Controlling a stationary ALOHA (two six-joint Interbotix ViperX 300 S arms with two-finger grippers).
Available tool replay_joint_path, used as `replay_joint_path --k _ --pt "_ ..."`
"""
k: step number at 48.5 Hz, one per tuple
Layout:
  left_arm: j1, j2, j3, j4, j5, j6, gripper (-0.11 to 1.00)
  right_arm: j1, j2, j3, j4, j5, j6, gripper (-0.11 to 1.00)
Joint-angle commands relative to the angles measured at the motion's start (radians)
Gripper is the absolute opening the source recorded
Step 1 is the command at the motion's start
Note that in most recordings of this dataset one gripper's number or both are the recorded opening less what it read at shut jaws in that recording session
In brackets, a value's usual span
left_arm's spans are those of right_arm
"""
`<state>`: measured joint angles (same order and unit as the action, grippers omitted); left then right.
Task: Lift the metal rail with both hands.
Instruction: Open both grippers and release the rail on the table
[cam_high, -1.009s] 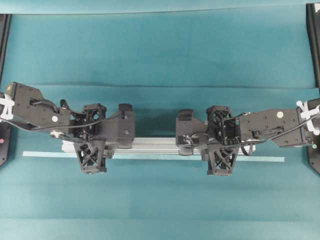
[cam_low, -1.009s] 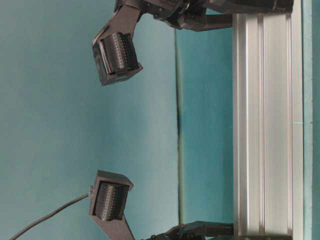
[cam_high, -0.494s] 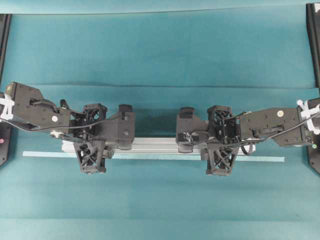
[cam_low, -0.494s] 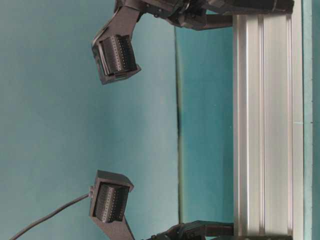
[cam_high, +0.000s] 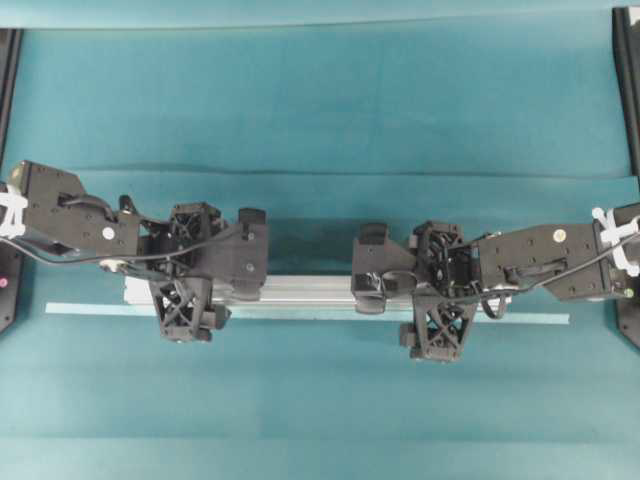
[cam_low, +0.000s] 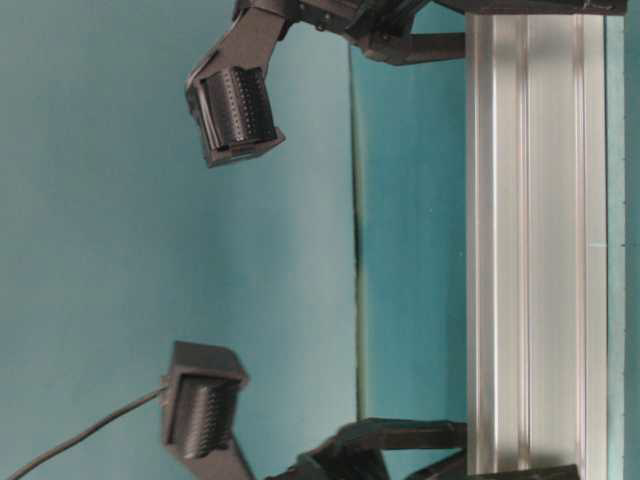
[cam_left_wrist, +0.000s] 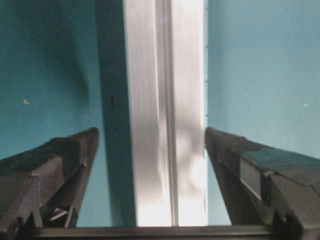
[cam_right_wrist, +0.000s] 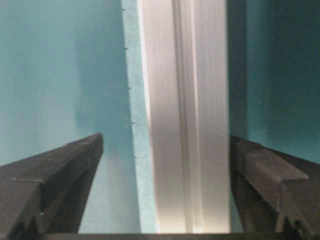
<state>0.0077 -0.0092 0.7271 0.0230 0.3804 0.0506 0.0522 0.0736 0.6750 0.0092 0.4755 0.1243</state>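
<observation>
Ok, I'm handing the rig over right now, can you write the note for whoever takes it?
Left gripper: open, jaws straddle the metal rail with a gap on the left side only.
Right gripper: open, astride the rail the same way.
Rail: lies flat on the teal table, beside the pale tape line, one arm near each end.
Done: both grippers have let go of the rail.
Left: move both arms away.
</observation>
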Motion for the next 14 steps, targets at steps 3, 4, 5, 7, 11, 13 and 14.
replay_joint_path --k 3,4,5,7,11,13,14 --pt "-0.002 -0.069 -0.006 0.003 0.0 0.005 0.95 -0.015 -0.038 -0.006 -0.003 -0.003 0.006 0.93" --pt "-0.002 -0.08 -0.006 0.003 0.002 0.005 0.95 -0.018 -0.049 -0.006 -0.003 -0.002 0.006 0.93" --pt "-0.002 -0.1 -0.006 0.003 0.006 0.005 0.95 -0.02 -0.057 -0.006 -0.003 -0.002 0.006 0.93" --pt "-0.002 -0.123 -0.006 0.003 0.008 0.005 0.95 -0.028 -0.086 -0.002 -0.005 0.0 0.006 0.93" --pt "-0.002 -0.176 -0.006 0.003 0.008 0.009 0.95 -0.04 -0.141 0.0 -0.005 0.002 0.006 0.93" --pt "-0.002 -0.204 -0.005 0.005 0.008 0.009 0.95 -0.048 -0.169 0.0 -0.005 0.003 0.006 0.93" --pt "-0.002 -0.219 -0.003 0.003 0.008 0.009 0.95 -0.051 -0.184 0.002 -0.005 0.003 0.005 0.93"
